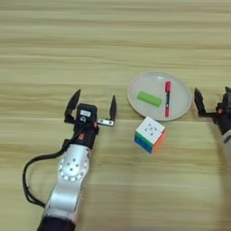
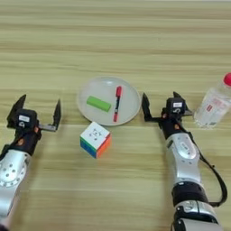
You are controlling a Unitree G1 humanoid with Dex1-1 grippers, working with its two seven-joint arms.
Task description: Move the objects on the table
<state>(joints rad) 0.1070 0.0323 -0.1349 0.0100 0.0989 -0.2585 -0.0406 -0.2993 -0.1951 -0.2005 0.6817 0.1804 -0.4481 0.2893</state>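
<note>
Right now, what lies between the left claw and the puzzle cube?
Nothing: only bare table separates the open left claw from the puzzle cube. Both eye views show this.

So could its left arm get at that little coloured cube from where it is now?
Probably yes. The left gripper is open and hovers above the table off to the cube's left, with only bare wood between them. The plate lies behind the cube, out of that path.

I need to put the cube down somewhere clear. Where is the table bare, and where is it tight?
Bare: the table beyond the plate, and the near strip between both arms. Tight: the cube sits close to the plate's near rim, and the right gripper stands between plate and bottle. The left gripper is apart.
</note>
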